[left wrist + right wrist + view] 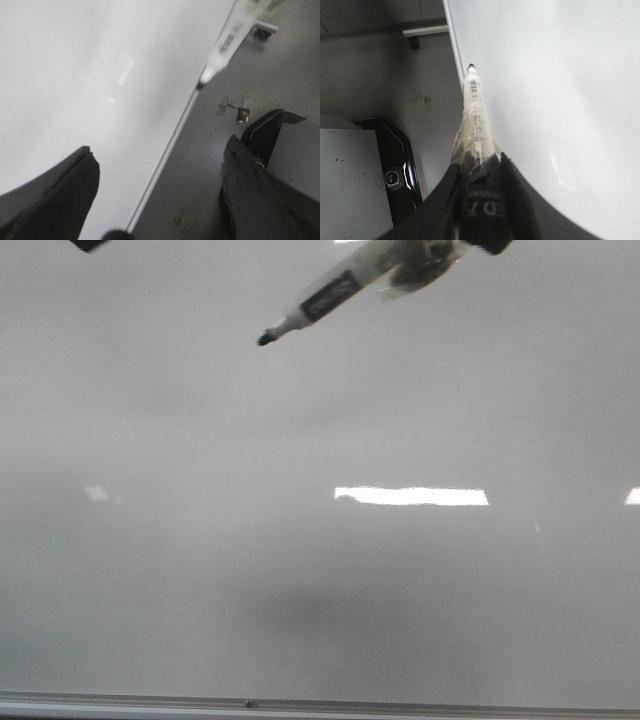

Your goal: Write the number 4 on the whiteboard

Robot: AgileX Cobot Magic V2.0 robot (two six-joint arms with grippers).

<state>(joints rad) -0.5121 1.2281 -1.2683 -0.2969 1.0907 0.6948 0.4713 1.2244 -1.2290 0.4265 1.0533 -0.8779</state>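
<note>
One marker [335,292] in right gripper [477,172]

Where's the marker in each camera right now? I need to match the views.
Front: marker at top centre, tip pointing down-left over the whiteboard.
Left wrist: marker near the board's frame edge.
Right wrist: marker clamped in the right gripper.
Shared landmark: the whiteboard's silver frame.
</note>
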